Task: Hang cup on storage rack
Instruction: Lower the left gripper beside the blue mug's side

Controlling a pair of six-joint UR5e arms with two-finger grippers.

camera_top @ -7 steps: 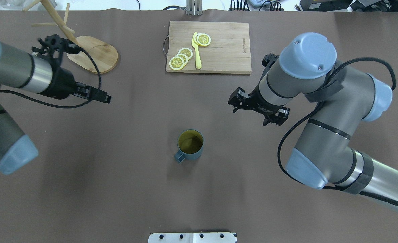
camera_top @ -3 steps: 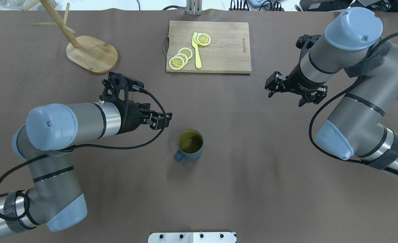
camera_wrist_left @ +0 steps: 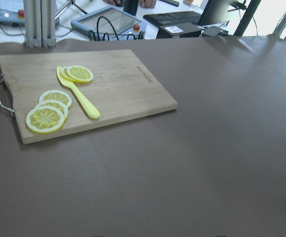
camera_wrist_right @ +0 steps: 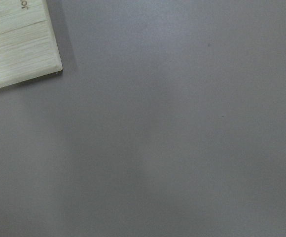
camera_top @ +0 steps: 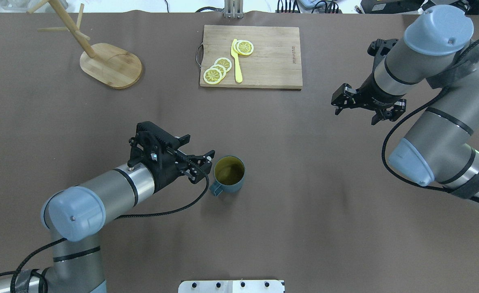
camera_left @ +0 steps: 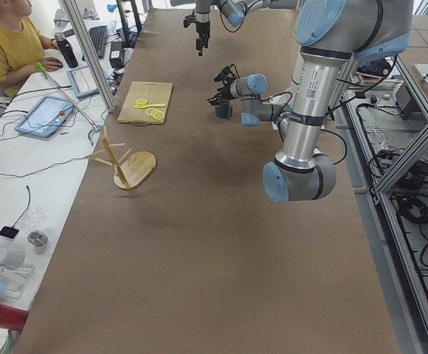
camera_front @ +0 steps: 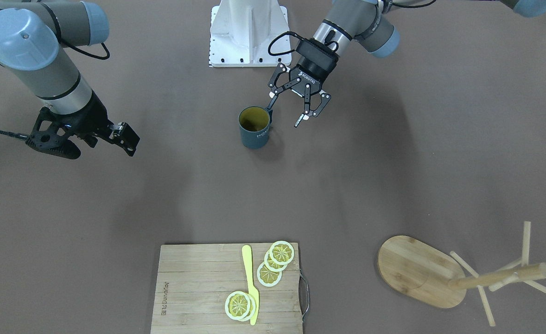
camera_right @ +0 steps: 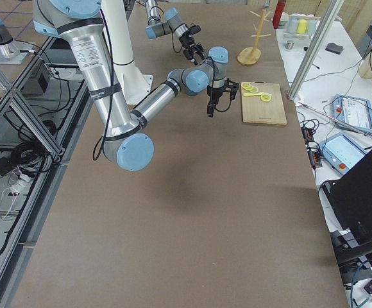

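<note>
The dark teal cup (camera_top: 229, 174) stands upright near the table's middle, yellow inside, with its handle toward the robot's left and the near edge. It also shows in the front view (camera_front: 254, 130). My left gripper (camera_top: 202, 165) is open and empty just left of the cup, by the handle. In the front view the left gripper (camera_front: 284, 116) has one fingertip close to the handle; I cannot tell if it touches. My right gripper (camera_top: 355, 116) is open and empty, far right of the cup. The bamboo storage rack (camera_top: 111, 67) stands at the far left corner, its pegs bare.
A wooden cutting board (camera_top: 264, 61) with lemon slices and a yellow knife lies at the far middle, and shows in the upper left of the left wrist view (camera_wrist_left: 123, 94). Its corner shows in the right wrist view (camera_wrist_right: 15, 44). The robot's base plate (camera_top: 231, 286) is at the near edge.
My left arm has swung from beside the rack down to the cup's left side. My right arm has drawn back to the far right. The cup has not moved.
</note>
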